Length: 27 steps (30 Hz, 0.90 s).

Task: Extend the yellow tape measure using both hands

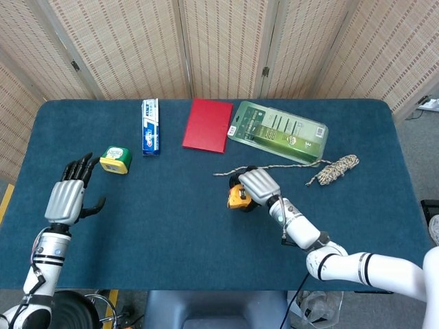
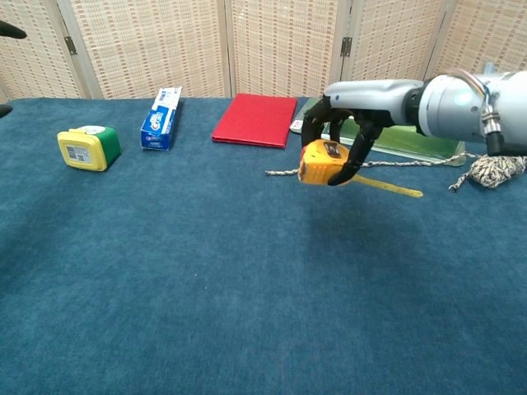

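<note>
My right hand (image 1: 256, 185) (image 2: 346, 123) grips the yellow tape measure (image 1: 237, 197) (image 2: 323, 163) and holds it lifted above the blue table, near the middle. A short strip of yellow tape (image 2: 389, 187) sticks out from the case toward the right. My left hand (image 1: 68, 195) is raised over the table's left side with its fingers spread and nothing in it; in the chest view only dark fingertips (image 2: 10, 30) show at the top left corner.
A yellow-green box (image 1: 115, 159) (image 2: 87, 147), a toothpaste box (image 1: 150, 127) (image 2: 161, 118), a red book (image 1: 208, 125) (image 2: 255, 120) and a green blister pack (image 1: 278, 131) (image 2: 395, 132) lie along the back. A rope (image 1: 332, 170) (image 2: 492, 169) trails left behind the tape measure.
</note>
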Each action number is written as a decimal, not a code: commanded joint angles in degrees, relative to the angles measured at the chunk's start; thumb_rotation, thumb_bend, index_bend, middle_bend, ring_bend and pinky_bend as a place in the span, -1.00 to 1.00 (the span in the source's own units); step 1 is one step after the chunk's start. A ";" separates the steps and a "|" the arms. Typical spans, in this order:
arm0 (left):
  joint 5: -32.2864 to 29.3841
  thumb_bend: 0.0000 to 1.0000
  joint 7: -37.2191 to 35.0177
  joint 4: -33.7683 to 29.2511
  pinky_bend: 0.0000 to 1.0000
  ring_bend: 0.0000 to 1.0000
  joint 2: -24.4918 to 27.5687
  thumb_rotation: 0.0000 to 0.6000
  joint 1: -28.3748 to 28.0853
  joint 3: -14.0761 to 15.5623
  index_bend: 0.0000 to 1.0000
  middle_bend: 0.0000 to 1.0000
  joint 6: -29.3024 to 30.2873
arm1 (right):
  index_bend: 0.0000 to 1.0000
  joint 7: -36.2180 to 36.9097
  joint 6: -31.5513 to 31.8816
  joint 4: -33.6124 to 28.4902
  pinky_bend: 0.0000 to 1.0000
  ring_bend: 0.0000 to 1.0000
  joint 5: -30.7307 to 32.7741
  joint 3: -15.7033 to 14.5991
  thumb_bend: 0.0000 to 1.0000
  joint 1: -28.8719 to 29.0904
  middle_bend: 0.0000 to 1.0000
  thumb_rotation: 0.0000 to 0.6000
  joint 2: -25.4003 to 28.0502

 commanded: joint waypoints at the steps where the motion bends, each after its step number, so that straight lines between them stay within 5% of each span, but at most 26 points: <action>1: -4.93 -0.22 1.57 -1.21 -1.00 -1.00 -0.96 1.00 -3.05 -1.80 -1.00 -1.00 -2.85 | 0.15 -0.96 -0.10 0.33 -0.64 -0.14 1.53 0.55 -0.58 2.32 0.06 1.00 -0.80; 27: -30.42 -0.24 8.39 -0.38 -1.00 -1.00 -9.76 1.00 -18.17 -5.60 -1.00 -1.00 -4.78 | 0.15 -4.89 5.16 6.50 -0.64 -0.14 16.98 2.98 -0.58 15.94 0.06 1.00 -9.04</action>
